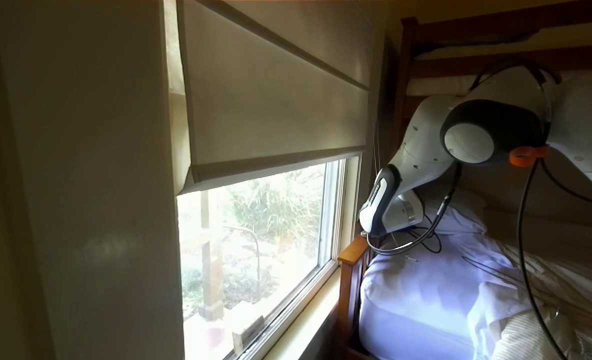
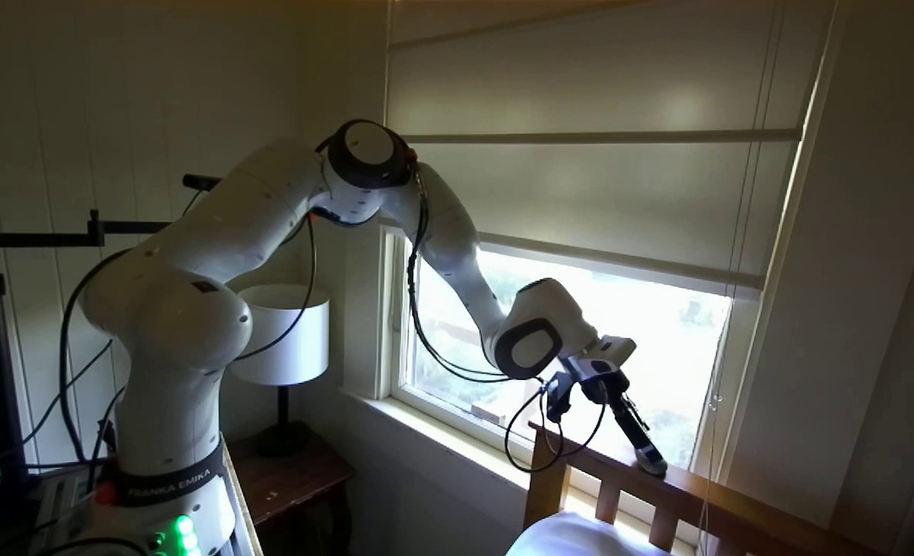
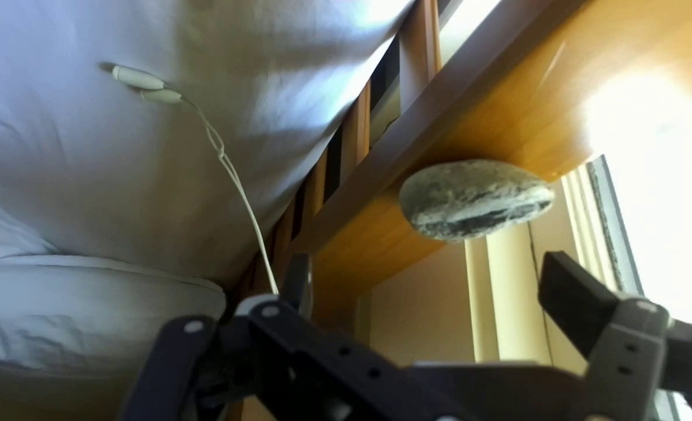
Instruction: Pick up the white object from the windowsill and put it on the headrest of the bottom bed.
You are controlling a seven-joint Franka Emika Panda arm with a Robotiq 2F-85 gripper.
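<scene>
The pale grey stone (image 3: pixel 474 202) rests on the headrest (image 3: pixel 515 117) and the gripper (image 3: pixel 431 278) has its jaws spread, so we judge the placing done and would back straight off, without sideways drift, as we cannot quite tell whether either jaw touches it.

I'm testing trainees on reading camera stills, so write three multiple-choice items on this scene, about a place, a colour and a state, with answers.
1. Where is the stone-like object?
A) on the windowsill
B) on top of the headrest
C) on the side table

2. What colour is the lampshade?
A) red
B) black
C) white

3. The tool is:
A) open
B) shut on the object
C) shut, empty

1 B: the wrist view shows it resting on the orange-brown wood.
2 C: its white drum shape shows in an exterior view.
3 A: its jaws stand wide apart in the wrist view.
</scene>
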